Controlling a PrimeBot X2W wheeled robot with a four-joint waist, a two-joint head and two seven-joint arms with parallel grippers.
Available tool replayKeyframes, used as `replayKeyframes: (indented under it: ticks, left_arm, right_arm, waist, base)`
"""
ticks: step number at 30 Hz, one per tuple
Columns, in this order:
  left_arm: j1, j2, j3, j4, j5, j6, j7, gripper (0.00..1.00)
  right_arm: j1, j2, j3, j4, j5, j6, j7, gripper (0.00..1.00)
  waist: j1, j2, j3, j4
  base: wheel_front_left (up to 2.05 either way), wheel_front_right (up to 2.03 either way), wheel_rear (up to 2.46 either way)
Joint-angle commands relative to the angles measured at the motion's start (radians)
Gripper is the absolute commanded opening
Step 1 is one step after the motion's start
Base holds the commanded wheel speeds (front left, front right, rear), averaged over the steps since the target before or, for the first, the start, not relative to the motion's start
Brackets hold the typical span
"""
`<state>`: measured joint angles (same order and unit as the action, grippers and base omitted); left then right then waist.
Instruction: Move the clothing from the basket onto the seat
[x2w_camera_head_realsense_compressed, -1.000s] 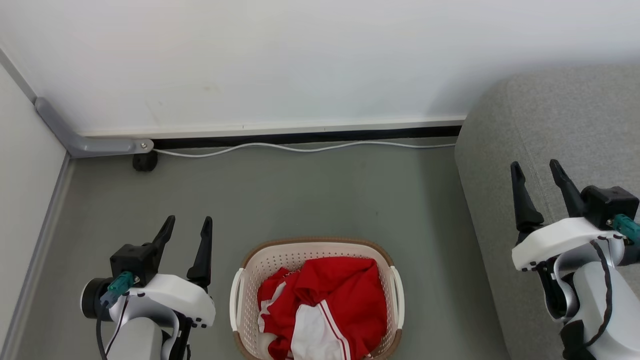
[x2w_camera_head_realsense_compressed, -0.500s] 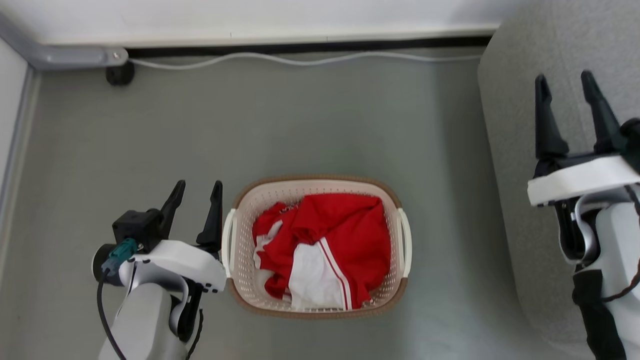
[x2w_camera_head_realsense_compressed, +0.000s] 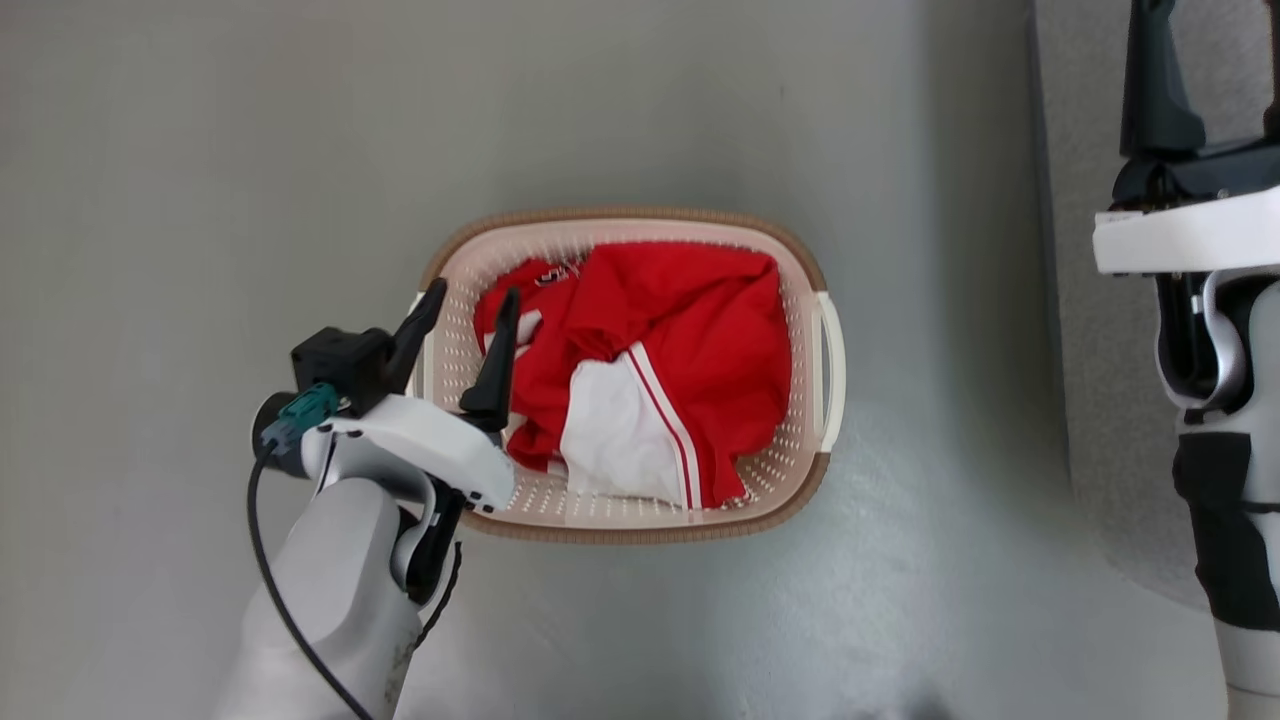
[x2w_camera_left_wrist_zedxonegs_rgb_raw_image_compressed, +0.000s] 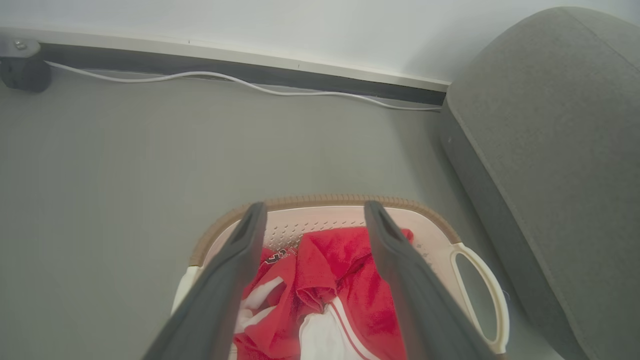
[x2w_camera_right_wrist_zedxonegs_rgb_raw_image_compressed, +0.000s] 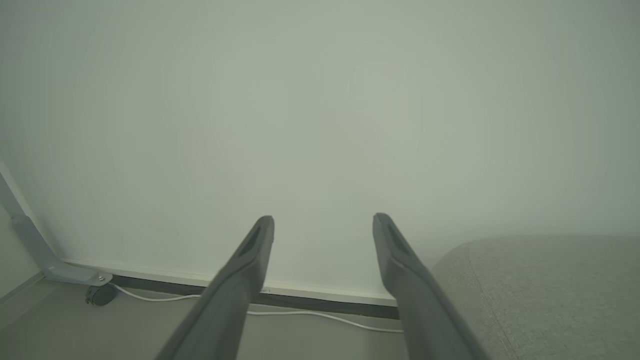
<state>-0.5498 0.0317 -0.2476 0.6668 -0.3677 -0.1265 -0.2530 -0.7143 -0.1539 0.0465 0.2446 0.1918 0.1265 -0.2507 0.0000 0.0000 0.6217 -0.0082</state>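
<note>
The cream basket (x2w_camera_head_realsense_compressed: 620, 214) with a brown rim stands on the grey floor, its far rim (x2w_camera_left_wrist_zedxonegs_rgb_raw_image_compressed: 425, 216) also in the left wrist view. The red clothing (x2w_camera_head_realsense_compressed: 690, 320) with a white panel and striped trim lies crumpled inside; dark print shows at its far left (x2w_camera_left_wrist_zedxonegs_rgb_raw_image_compressed: 325, 270). My left gripper (x2w_camera_head_realsense_compressed: 474, 292) is open over the basket's left edge, fingers (x2w_camera_left_wrist_zedxonegs_rgb_raw_image_compressed: 240, 260) astride the garments' left part, holding nothing. The grey seat (x2w_camera_head_realsense_compressed: 1090, 400) runs along the right (x2w_camera_left_wrist_zedxonegs_rgb_raw_image_compressed: 550, 150). My right gripper (x2w_camera_head_realsense_compressed: 1210, 60) hangs open above it, its tips cut off in the head view, and faces the wall (x2w_camera_right_wrist_zedxonegs_rgb_raw_image_compressed: 323, 217).
A white cable (x2w_camera_left_wrist_zedxonegs_rgb_raw_image_compressed: 250, 85) runs along the dark skirting at the wall's foot. A dark caster wheel and a grey metal foot (x2w_camera_left_wrist_zedxonegs_rgb_raw_image_compressed: 20, 70) sit in the far left corner. Bare grey floor surrounds the basket. The seat's rounded corner (x2w_camera_right_wrist_zedxonegs_rgb_raw_image_compressed: 540, 290) lies by my right fingers.
The head camera has tilted down, so the wall has left the view. My left gripper has moved right, from beside the basket to over its left edge. The clothing has not moved.
</note>
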Motion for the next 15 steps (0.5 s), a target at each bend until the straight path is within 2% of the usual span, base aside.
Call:
replayKeyframes:
  ticks: [1,6,15]
  left_arm:
    - [-0.026,0.019,0.000,-0.001,-0.013,-0.001,-0.009,1.00]
    - [-0.087,0.019,-0.085,0.042,-0.043,-0.001,-0.009,1.00]
    - [-0.194,0.019,-0.228,0.120,-0.070,-0.003,-0.009,1.00]
  right_arm:
    - [-0.016,0.004,0.018,-0.039,-0.009,0.004,-0.011,1.00]
    - [-0.055,0.007,0.022,-0.062,-0.016,0.004,-0.011,1.00]
    - [-0.095,0.015,0.048,-0.092,-0.020,0.004,-0.011,1.00]
  waist:
    - [0.0000,0.0000,0.082,-0.008]
    - [0.0000,0.0000,0.169,-0.019]
    - [0.0000,0.0000,0.260,-0.049]
  base:
    - [0.00,0.00,0.00]
    - [0.00,0.00,0.00]
    - [0.00,0.00,0.00]
